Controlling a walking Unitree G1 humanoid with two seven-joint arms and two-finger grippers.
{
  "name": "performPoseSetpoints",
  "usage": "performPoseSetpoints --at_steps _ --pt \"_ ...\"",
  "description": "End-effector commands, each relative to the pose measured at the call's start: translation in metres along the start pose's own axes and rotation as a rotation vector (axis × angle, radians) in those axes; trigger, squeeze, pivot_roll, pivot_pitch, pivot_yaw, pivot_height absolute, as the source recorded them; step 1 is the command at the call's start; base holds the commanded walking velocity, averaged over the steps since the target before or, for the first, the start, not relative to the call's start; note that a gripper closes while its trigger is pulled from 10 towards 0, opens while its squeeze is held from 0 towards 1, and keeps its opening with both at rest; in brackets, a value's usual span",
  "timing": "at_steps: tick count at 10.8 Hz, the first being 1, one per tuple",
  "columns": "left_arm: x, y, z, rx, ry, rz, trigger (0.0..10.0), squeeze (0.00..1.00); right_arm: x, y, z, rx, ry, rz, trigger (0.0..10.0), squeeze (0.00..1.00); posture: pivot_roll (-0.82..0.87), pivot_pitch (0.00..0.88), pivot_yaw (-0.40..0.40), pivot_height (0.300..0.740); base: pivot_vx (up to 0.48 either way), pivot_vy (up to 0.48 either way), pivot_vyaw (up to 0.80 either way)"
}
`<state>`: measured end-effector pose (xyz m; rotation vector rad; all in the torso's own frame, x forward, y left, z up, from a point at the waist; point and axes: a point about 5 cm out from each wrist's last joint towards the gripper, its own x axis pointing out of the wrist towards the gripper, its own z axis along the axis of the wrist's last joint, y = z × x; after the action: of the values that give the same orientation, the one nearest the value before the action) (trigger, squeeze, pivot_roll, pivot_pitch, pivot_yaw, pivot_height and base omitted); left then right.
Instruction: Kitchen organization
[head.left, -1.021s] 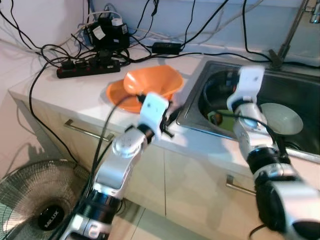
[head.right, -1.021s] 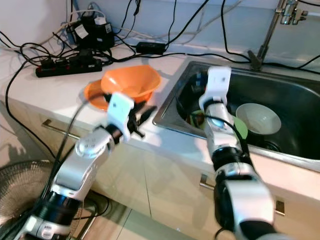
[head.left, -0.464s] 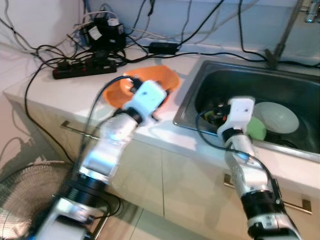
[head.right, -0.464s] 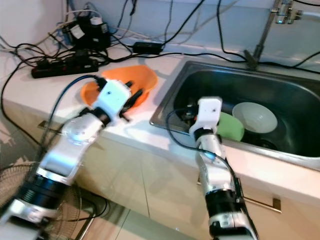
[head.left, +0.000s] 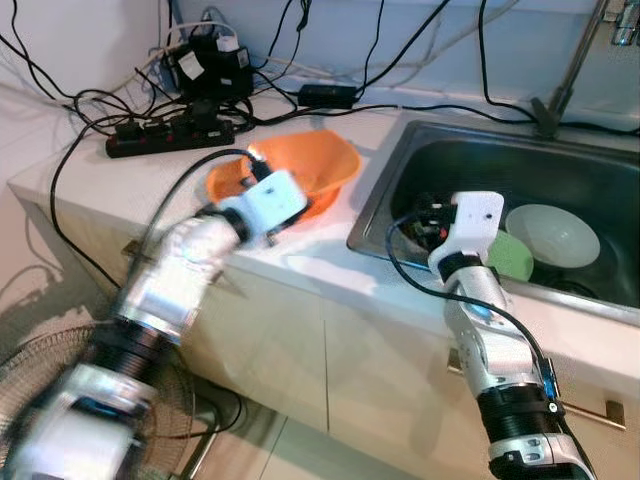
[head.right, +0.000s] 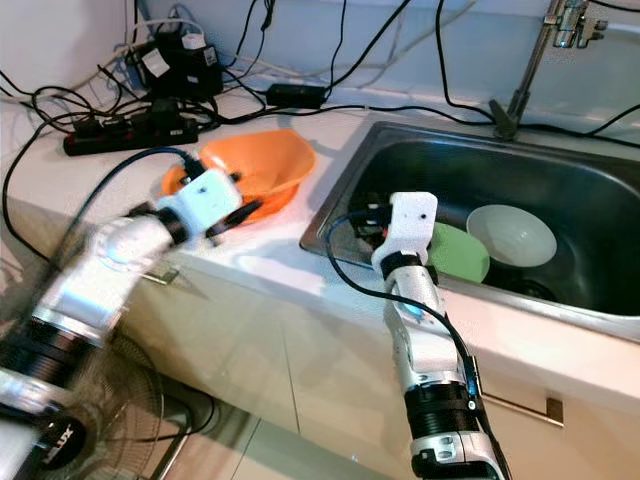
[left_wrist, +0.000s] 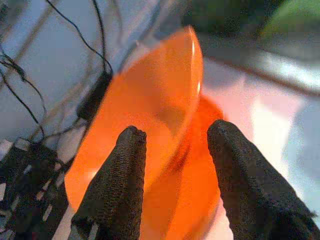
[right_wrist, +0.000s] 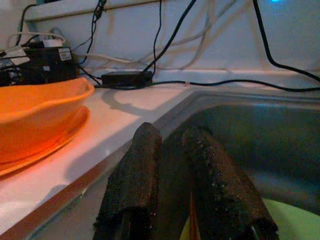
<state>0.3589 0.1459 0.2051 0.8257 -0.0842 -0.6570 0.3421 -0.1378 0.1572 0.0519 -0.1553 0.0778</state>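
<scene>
We worked a cable-strewn white counter (head.left: 150, 165) beside a steel sink (head.left: 610, 195).
Our left gripper (left_wrist: 172, 150) gaped at the orange bowl (head.left: 305, 170); our right gripper (right_wrist: 172, 152), fingers nearly together, held nothing at the sink's near-left corner.

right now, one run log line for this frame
left gripper: open, at orange bowl | right gripper: shut, over sink edge

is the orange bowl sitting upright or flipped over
Upright. The orange bowl rests on an orange plate on the counter, hollow side up, and the left gripper has its open fingers at its rim.
</scene>
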Motion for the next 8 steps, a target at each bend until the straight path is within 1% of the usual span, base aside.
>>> performPoseSetpoints --at_steps 1,2,3,5,6,7,8 --pt "0.000 0.003 0.002 0.037 0.006 -0.049 10.0 0.00 0.000 0.002 0.005 0.014 -0.011 0.003 10.0 0.00 0.14 0.000 0.064 0.740 0.000 0.000 0.00" --pt "-0.001 0.008 -0.001 0.064 0.026 -0.059 10.0 0.00 0.001 0.002 0.006 0.015 -0.010 0.001 10.0 0.00 0.14 0.000 0.064 0.740 0.000 0.000 0.00" --pt "-0.002 0.017 -0.004 0.116 0.054 -0.050 10.0 0.00 0.001 0.002 0.006 0.015 -0.006 -0.002 10.0 0.00 0.15 0.000 0.064 0.740 0.000 0.000 0.00" --pt "0.002 0.025 -0.003 0.166 0.069 -0.022 10.0 0.00 0.001 0.002 0.007 0.019 -0.004 -0.005 10.0 0.00 0.14 0.003 0.065 0.740 0.000 0.000 0.00" --pt "0.007 0.027 -0.003 0.203 0.085 0.004 10.0 0.00 0.001 0.003 0.008 0.021 -0.005 -0.004 10.0 0.00 0.14 0.004 0.066 0.740 0.000 0.000 0.00" --pt "0.016 0.024 -0.004 0.212 0.102 -0.012 10.0 0.00 0.001 0.004 0.009 0.024 -0.005 0.000 10.0 0.00 0.14 0.010 0.064 0.740 0.000 0.000 0.00" --pt "0.023 0.019 -0.008 0.238 0.135 -0.041 10.0 0.00 0.002 0.004 0.010 0.021 -0.006 -0.001 10.0 0.00 0.13 0.010 0.065 0.740 0.000 0.000 0.00"
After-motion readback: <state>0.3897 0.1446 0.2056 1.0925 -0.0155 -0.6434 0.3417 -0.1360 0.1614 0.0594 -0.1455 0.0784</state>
